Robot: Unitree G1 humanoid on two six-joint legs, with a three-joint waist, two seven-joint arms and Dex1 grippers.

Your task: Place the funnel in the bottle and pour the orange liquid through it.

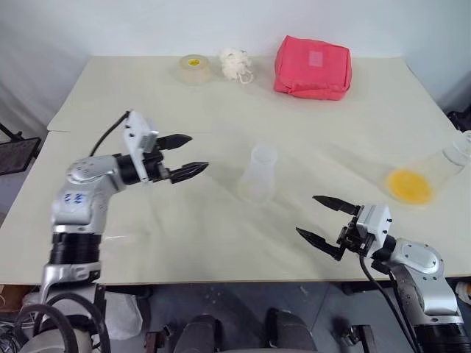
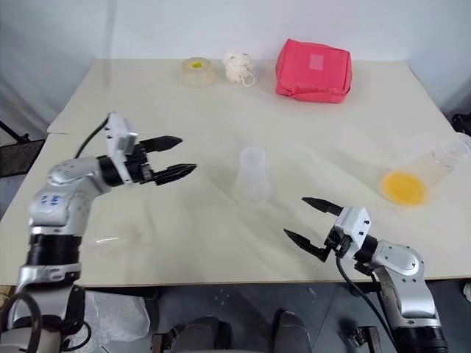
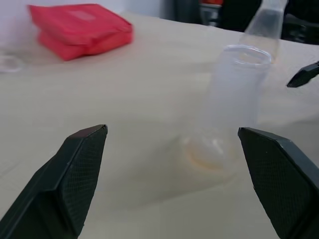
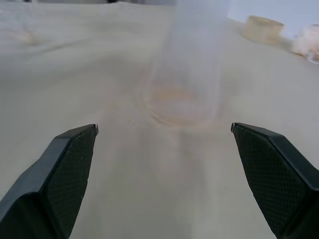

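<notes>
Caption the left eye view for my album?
Two open grippers flank an upright clear plastic cup; an upright cone-shaped clear bottle holds orange liquid.

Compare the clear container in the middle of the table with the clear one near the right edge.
The middle container stands upright; the flask by the right edge stands upright too. The middle one looks empty, while the flask holds orange liquid. The middle one is a tube that narrows toward the top; the flask tapers like a cone. Both are clear plastic.
</notes>
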